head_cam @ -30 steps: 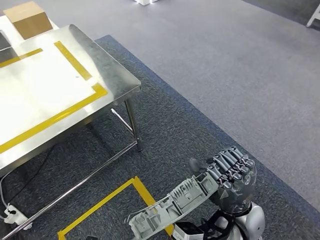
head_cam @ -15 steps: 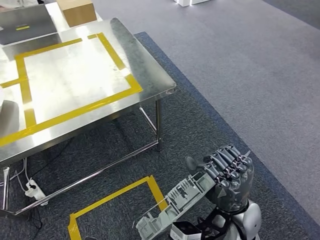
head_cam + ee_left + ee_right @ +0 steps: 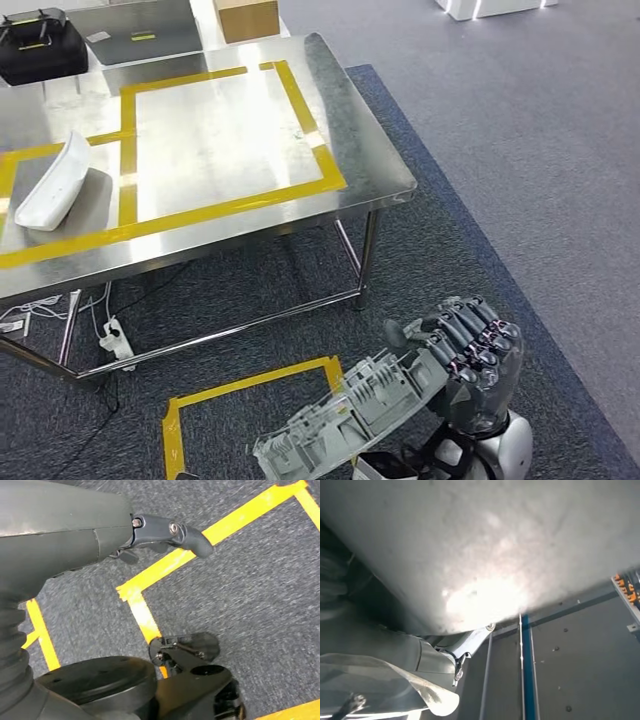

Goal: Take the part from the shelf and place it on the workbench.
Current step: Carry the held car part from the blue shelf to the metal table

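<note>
My right hand point(image 3: 472, 360) grips one end of a long grey ribbed plastic part point(image 3: 355, 410) low at the right of the head view; the part slants out to the left over the carpet. In the right wrist view the part's pale underside point(image 3: 490, 545) looms close over the right hand point(image 3: 376, 665). The steel workbench point(image 3: 362, 150), marked with yellow tape rectangles, stands ahead and to the left, well apart from the part. My left hand point(image 3: 68, 530) hangs over the taped floor with its thumb out and nothing in it.
A white curved part point(image 3: 56, 180) lies on the workbench's left side. A black case point(image 3: 41, 45) and a cardboard box point(image 3: 245, 17) sit at its far edge. A power strip point(image 3: 117, 340) and cables lie under the table. A yellow tape square point(image 3: 249, 385) marks the carpet before me.
The whole view has swung, so the workbench now sits further right and the white part and black case have come into sight. My right hand still holds the grey part the same way.
</note>
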You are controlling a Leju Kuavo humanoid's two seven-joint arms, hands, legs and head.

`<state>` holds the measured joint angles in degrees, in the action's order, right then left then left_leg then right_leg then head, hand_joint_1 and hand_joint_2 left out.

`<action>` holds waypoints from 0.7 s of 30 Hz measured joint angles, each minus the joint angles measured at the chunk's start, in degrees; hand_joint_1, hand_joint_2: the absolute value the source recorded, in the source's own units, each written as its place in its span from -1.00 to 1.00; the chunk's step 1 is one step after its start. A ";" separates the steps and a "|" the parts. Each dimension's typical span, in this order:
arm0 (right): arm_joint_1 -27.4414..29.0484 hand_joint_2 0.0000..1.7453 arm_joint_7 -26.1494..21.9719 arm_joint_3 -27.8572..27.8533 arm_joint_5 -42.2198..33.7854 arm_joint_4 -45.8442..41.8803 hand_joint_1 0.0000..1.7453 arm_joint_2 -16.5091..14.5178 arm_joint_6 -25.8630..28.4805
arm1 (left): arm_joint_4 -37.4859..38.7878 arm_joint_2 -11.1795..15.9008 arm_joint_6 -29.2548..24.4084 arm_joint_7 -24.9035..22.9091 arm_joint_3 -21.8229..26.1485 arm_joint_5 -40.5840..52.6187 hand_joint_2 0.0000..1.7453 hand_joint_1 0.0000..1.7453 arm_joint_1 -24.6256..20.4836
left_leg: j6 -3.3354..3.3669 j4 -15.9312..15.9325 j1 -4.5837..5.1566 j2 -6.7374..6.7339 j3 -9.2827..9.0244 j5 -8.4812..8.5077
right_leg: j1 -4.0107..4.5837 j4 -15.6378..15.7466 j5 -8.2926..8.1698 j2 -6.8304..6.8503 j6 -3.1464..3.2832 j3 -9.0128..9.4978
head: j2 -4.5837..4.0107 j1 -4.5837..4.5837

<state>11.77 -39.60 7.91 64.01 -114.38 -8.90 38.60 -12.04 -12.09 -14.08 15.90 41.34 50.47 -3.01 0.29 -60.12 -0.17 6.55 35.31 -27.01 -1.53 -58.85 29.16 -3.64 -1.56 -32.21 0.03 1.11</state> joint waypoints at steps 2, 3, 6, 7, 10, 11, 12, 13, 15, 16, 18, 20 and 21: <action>0.27 1.00 0.00 -0.18 0.00 -0.31 1.00 0.04 0.00 | 0.00 0.02 0.00 -0.03 -0.03 0.06 1.00 -1.00 -0.14 | -0.61 -4.10 0.16 -3.35 1.83 -2.36 | -0.08 0.34 0.10 1.90 0.65 0.54 | 0.00 -0.46; 0.42 1.00 0.00 -0.28 0.01 -0.41 1.00 0.07 0.00 | 0.00 0.00 0.01 -0.03 -0.04 0.08 1.00 -1.00 -0.27 | -0.91 -7.76 0.13 -4.83 3.59 -4.14 | 0.04 0.36 0.27 2.88 0.90 0.73 | 0.00 -0.71; 0.56 1.00 0.00 -0.49 -0.03 -0.50 1.00 0.11 0.00 | 0.00 0.02 0.01 -0.03 -0.05 0.12 1.00 -1.00 -0.26 | -1.33 -15.25 -0.24 -5.82 7.23 -6.26 | 0.24 0.35 0.75 5.62 1.14 1.15 | 0.00 -0.75; 0.57 1.00 0.00 -0.52 -0.06 -0.54 1.00 0.11 0.00 | 0.00 0.04 0.01 -0.02 -0.05 0.18 1.00 -1.00 -0.20 | -1.30 -13.93 -0.28 -5.96 6.56 -4.96 | 0.26 0.35 0.91 6.35 1.08 1.36 | 0.01 -0.76; 0.68 1.00 0.00 -0.68 -0.38 -0.92 1.00 0.12 0.00 | 0.00 0.09 0.00 0.07 -0.07 0.49 1.00 -1.00 -0.24 | -0.53 -3.28 0.29 -9.14 1.10 -0.20 | 0.48 0.30 1.64 8.34 0.54 2.18 | 0.01 -0.77; 0.78 1.00 0.00 -0.76 -0.57 -1.11 1.00 0.14 0.00 | 0.00 0.08 -0.02 0.11 -0.07 0.58 1.00 -1.00 -0.33 | -0.16 -0.93 0.60 -10.31 -0.03 0.28 | 0.64 0.30 1.88 8.94 0.24 2.38 | 0.01 -0.70; 0.88 1.00 0.00 -0.83 -0.80 -1.31 1.00 0.16 0.00 | 0.00 0.07 -0.07 0.15 -0.08 0.66 1.00 -1.00 -0.38 | 0.18 0.05 0.91 -11.03 -0.43 0.12 | 0.79 0.36 2.06 9.48 -0.08 2.51 | 0.00 -0.64; 0.93 1.00 0.00 -0.88 -1.10 -1.44 1.00 0.19 0.00 | 0.00 0.05 -0.12 0.15 -0.08 0.74 1.00 -1.00 -0.38 | 0.47 0.25 1.05 -10.74 -0.37 0.02 | 0.90 0.47 2.17 10.02 -0.38 2.67 | 0.00 -0.58; 0.79 1.00 0.00 -0.87 -2.05 -1.59 1.00 0.29 0.00 | 0.00 0.01 -0.22 0.08 -0.08 0.91 1.00 -1.00 -0.19 | 1.06 0.63 0.87 -9.67 -0.59 0.10 | 0.83 0.52 2.69 10.10 -1.00 3.06 | -0.01 -0.44; 0.58 1.00 0.00 -0.80 -2.61 -1.62 1.00 0.40 0.00 | 0.00 -0.02 -0.24 0.04 -0.07 0.95 1.00 -1.00 -0.16 | 1.39 0.90 0.69 -9.22 -0.78 0.19 | 0.75 -0.47 3.52 8.97 -1.25 2.72 | 0.00 -0.35; 0.07 1.00 0.00 -0.58 -3.28 -1.50 1.00 0.69 0.00 | 0.00 -0.14 -0.20 -0.01 -0.06 0.92 1.00 -1.00 -0.32 | 1.94 1.21 0.39 -8.44 -1.01 0.25 | 0.58 -6.17 6.54 5.61 -1.58 -0.15 | 0.01 -0.02; -0.45 1.00 0.00 -0.37 -3.14 -1.07 1.00 0.87 0.00 | 0.00 -0.22 -0.10 -0.01 -0.05 0.75 1.00 -1.00 -0.50 | 2.22 1.20 0.40 -7.70 -1.05 0.09 | 0.56 -13.59 9.02 4.02 -1.67 -4.39 | 0.01 0.16; -0.70 1.00 0.00 -0.27 -3.00 -0.77 1.00 0.93 0.00 | 0.00 -0.25 -0.05 -0.03 -0.03 0.65 1.00 -1.00 -0.49 | 2.26 1.19 0.43 -7.35 -1.15 -0.01 | 0.56 -15.25 8.78 3.85 -1.66 -5.72 | 0.00 0.16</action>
<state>11.06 -39.60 7.64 61.01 -115.15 -7.97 38.60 -12.04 -12.33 -14.14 15.87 41.31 51.11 -3.50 2.55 -58.93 0.26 -0.80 34.16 -27.02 -0.96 -74.10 37.94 0.21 -3.21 -37.93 0.03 1.27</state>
